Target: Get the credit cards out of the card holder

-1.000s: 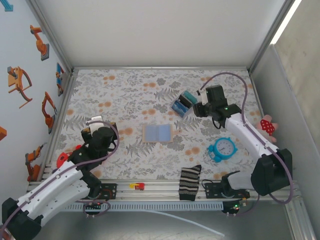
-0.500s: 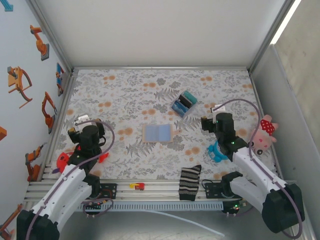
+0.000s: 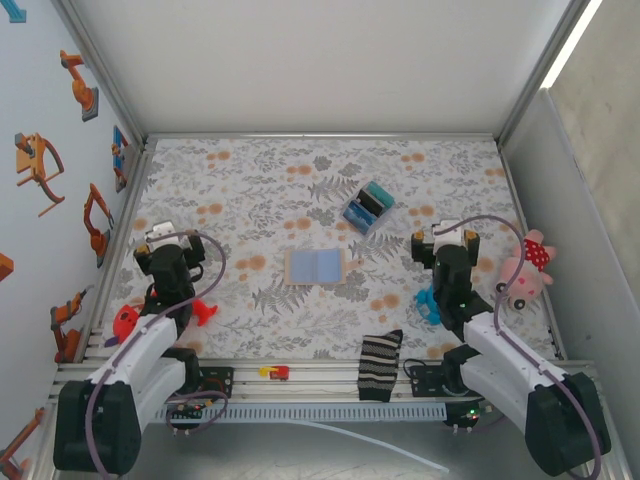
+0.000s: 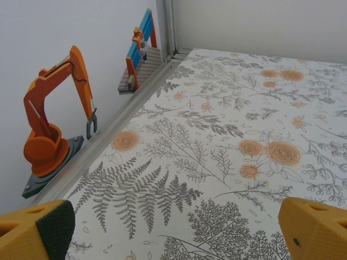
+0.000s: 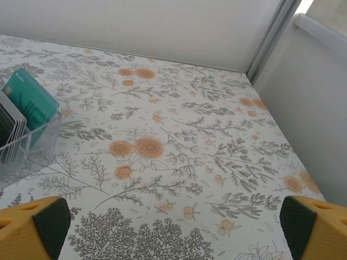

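My left jaws and right jaws both stand apart and empty, and the card holder (image 3: 315, 266) stands open, cards upright, further back on the bench (image 3: 250, 190), so I'd hold it steady with one arm and slide the cards out edgewise with the other.

Pretty clearly a robotics lab test cell, not anyone's home. You've got a boxed-in worktop (image 3: 260, 180) under a floral cloth, plain white panel walls (image 3: 320, 60) on aluminium framing (image 3: 103, 70), and cartoon robot-arm stickers (image 4: 51, 124) on the side wall. The cabled left arm (image 3: 140, 350) and right arm (image 3: 505, 350) are bolted to a slotted rail (image 3: 320, 372).
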`<act>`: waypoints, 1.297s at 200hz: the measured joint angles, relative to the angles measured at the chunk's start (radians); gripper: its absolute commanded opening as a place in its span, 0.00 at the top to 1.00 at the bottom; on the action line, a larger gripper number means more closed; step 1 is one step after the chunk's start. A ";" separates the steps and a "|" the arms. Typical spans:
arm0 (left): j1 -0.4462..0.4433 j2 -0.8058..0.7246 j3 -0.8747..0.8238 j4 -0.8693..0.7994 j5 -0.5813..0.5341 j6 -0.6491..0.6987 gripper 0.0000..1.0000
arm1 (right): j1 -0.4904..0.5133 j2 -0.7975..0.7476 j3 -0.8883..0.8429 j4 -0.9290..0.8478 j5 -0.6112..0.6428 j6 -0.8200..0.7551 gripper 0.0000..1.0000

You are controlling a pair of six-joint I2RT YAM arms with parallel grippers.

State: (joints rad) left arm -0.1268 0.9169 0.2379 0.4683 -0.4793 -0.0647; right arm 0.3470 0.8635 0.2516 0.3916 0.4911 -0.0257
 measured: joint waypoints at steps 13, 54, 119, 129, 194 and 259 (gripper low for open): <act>0.007 0.049 0.000 0.052 0.027 0.016 0.03 | 0.000 0.002 -0.022 0.032 0.023 -0.001 0.00; 0.017 0.168 -0.001 0.181 0.090 0.044 0.03 | 0.000 0.029 -0.026 0.099 0.063 -0.014 0.00; 0.017 0.291 -0.012 0.389 0.186 0.046 0.03 | -0.003 0.077 -0.056 0.177 0.078 -0.028 0.00; 0.017 0.309 -0.024 0.423 0.190 0.047 0.03 | -0.003 0.084 -0.056 0.183 0.078 -0.028 0.00; 0.017 0.472 -0.055 0.572 0.275 0.068 0.03 | -0.021 0.117 -0.060 0.233 0.075 -0.024 0.00; 0.026 0.620 0.027 0.574 0.386 0.105 0.03 | -0.069 0.124 -0.097 0.271 0.047 0.015 0.01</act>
State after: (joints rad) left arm -0.1005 1.5368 0.2646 1.0420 -0.0933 0.0402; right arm 0.2783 0.9874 0.1543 0.6628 0.5381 -0.0109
